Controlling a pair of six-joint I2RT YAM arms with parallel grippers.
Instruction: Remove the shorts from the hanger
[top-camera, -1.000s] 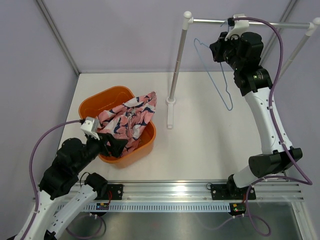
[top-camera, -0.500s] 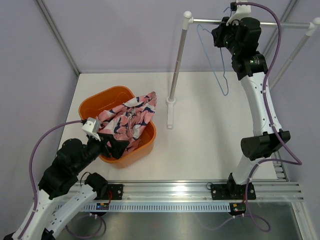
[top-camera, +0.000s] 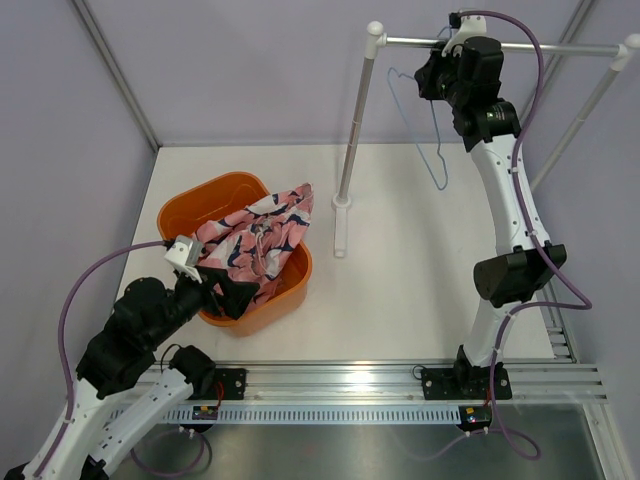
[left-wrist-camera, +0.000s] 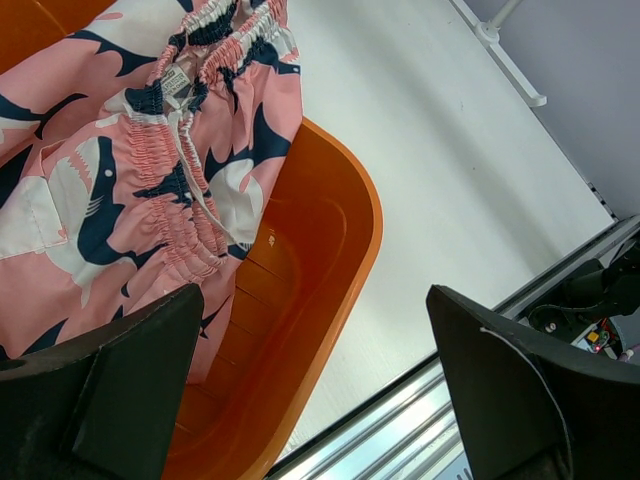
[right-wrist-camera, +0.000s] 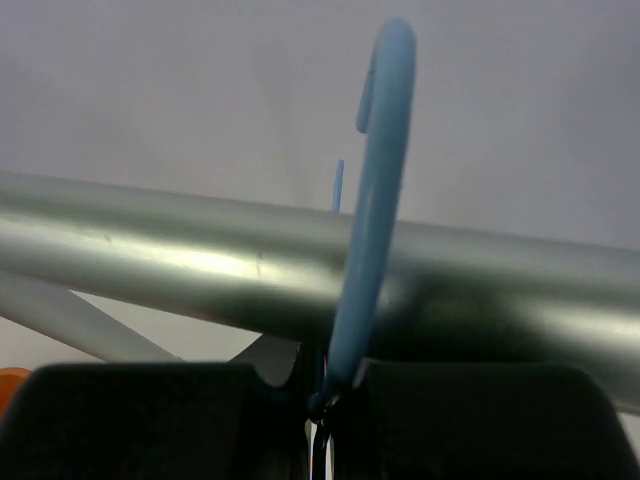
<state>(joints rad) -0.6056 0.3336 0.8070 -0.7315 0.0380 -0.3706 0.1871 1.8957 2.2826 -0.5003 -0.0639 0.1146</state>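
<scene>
On the left, the orange basket holds the shorts, bunched inside with one end draped over its far rim. The left hand hovers at the near rim, spread wide and holding nothing. On the right, the right hand pinches the bare hanger just below its hook. Over the last second that arm has moved mostly level, carrying the hook at the rail. The basket and shorts have not moved.

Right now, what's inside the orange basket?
The pink, navy and white shorts lie bunched inside the basket, one end over its rim. Some inner wall shows bare; anything beneath the fabric is hidden.
</scene>
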